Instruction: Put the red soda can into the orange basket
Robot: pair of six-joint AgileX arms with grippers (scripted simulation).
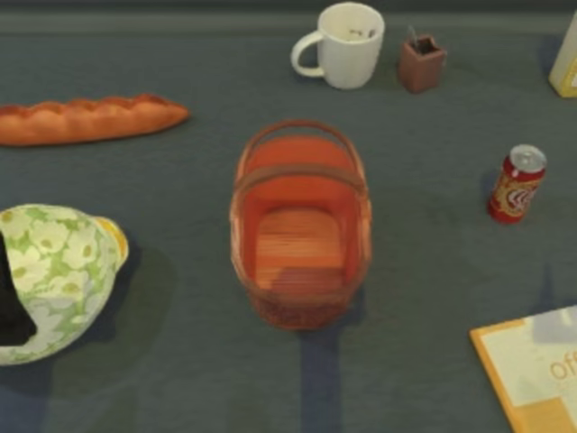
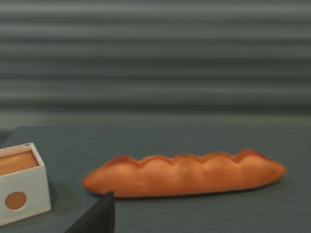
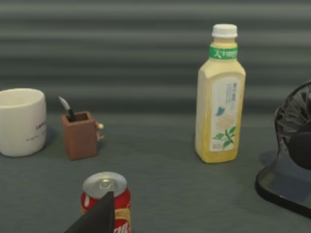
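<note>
The orange basket [image 1: 300,225] is being used as the landmark: it is sitting upright near the middle of the surface [image 1: 424,271], w/ both thin handles arched over its far half and its slatted floor bare.

The red soda can [image 1: 517,184] is standing upright well to the right of the basket, apart from it, silver top showing. In the right wrist view the can [image 3: 108,200] is being seen close below the camera, w/ one dark finger tip [image 3: 97,217] of the right arm showing in front of it; whether the right fingers are apart or together cannot be told. A similar dark tip [image 2: 97,217] is showing in the left wrist view, and the left fingers' state cannot be told either. Neither arm is being seen in the top view.

Other items, all placed vs. the basket:
- white mug [image 1: 343,45]: beyond it, slightly right.
- small brown holder [image 1: 420,61]: beyond and right, beside the mug.
- pale yellow bottle [image 3: 219,97]: far right corner.
- bread loaf [image 1: 88,119]: beyond and left, lying flat.
- green floral pot [image 1: 52,280]: left, near edge.
- orange-edged book [image 1: 532,370]: nearer and right.
- black fan [image 3: 291,150]: seen only by the right wrist.
- white box w/ orange dot [image 2: 19,182]: seen only by the left wrist, near the loaf.
</note>
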